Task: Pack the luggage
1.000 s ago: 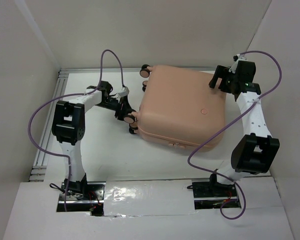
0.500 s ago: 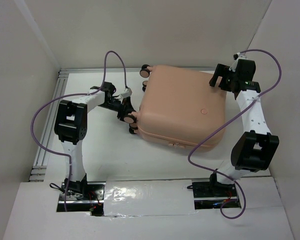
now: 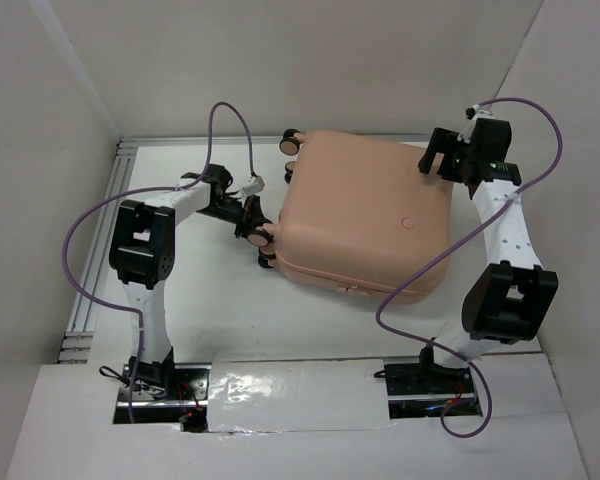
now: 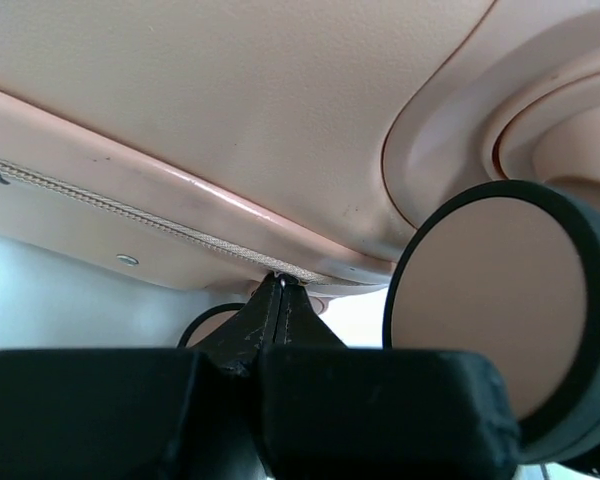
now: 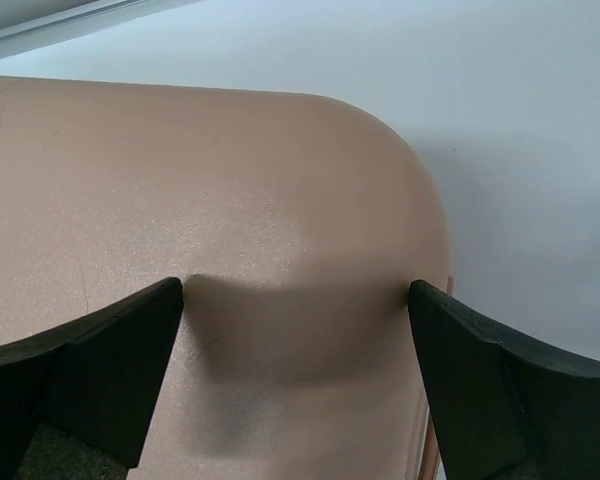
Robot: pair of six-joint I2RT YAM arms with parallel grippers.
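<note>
Left fingers (image 4: 242, 340) are pinched fully together, tips against the seam of the luggage (image 3: 365, 215) on its left side, just beside a wheel (image 4: 500, 290); I cannot tell whether they hold anything. I see the luggage closed, lying flat toward the far right corner of the tabletop (image 3: 210, 310). My right fingers (image 5: 90, 360) hang spread wide over its far right corner.

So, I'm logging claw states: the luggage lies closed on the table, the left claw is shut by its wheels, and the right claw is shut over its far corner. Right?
Not quite: the right claw is open, spread wide above the corner of the luggage, as the right wrist view shows. The rest stands.
</note>
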